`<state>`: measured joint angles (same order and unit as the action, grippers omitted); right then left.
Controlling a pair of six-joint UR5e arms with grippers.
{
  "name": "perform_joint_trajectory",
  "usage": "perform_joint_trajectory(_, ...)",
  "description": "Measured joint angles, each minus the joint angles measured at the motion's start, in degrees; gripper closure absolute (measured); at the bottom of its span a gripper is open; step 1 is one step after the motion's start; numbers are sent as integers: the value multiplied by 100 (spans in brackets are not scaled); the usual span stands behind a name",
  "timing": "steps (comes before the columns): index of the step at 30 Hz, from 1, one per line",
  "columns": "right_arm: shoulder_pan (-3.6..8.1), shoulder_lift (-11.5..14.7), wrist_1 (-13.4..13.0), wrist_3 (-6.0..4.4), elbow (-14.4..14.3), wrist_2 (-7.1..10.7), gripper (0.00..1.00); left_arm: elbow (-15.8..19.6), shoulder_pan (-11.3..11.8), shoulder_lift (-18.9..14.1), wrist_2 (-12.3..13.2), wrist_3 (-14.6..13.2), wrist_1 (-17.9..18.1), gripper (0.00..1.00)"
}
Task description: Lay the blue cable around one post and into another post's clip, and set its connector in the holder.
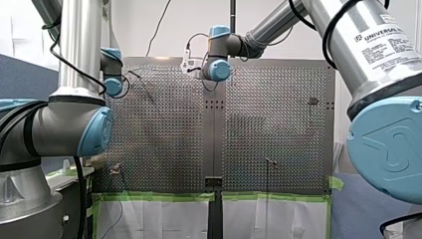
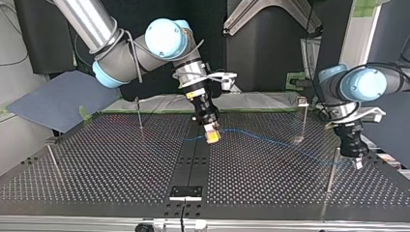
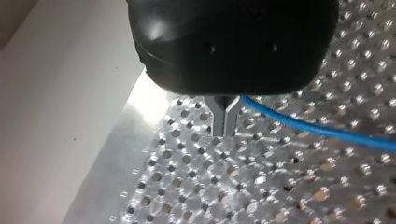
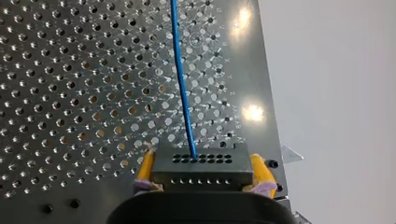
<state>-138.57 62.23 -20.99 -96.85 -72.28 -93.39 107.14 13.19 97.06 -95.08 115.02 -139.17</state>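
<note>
Pinching the connector (image 4: 201, 171) by its two ends between the yellow pads of my right pincer (image 2: 212, 136), over the counter's (image 2: 270, 183) middle strip, trailing the cable (image 4: 182, 84) straight ahead from its face. Holding the far stretch with my left pincer (image 3: 225, 122), metal fingers pressed together and apparently nipping the cable up at their roots, low near the counter's edge. Stretching the cable thus across the top view from centre to right, passing close by a post (image 2: 303, 118), on which side not telling. Judging the holder (image 2: 185, 192) to be lying nearer my right pincer, down the same strip toward the top view's near edge. Working over bare perforated metal, finding open room around both pincers bar a thin post (image 2: 331, 169) just beside my left.
</note>
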Motion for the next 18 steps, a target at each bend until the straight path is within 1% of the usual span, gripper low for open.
perform_joint_trajectory(5,4,-12,61,6,-1,1,100,206,-74,0,149,211,202,100)
perform_joint_trajectory(10,4,-23,129,7,-2,-1,100,391,-144,0,375,467,460,100)
perform_joint_trajectory(15,9,-32,220,7,-2,-2,100,428,-207,0,436,737,726,100)
perform_joint_trajectory(18,39,-41,292,7,-2,-19,100,429,-235,0,435,903,894,100)
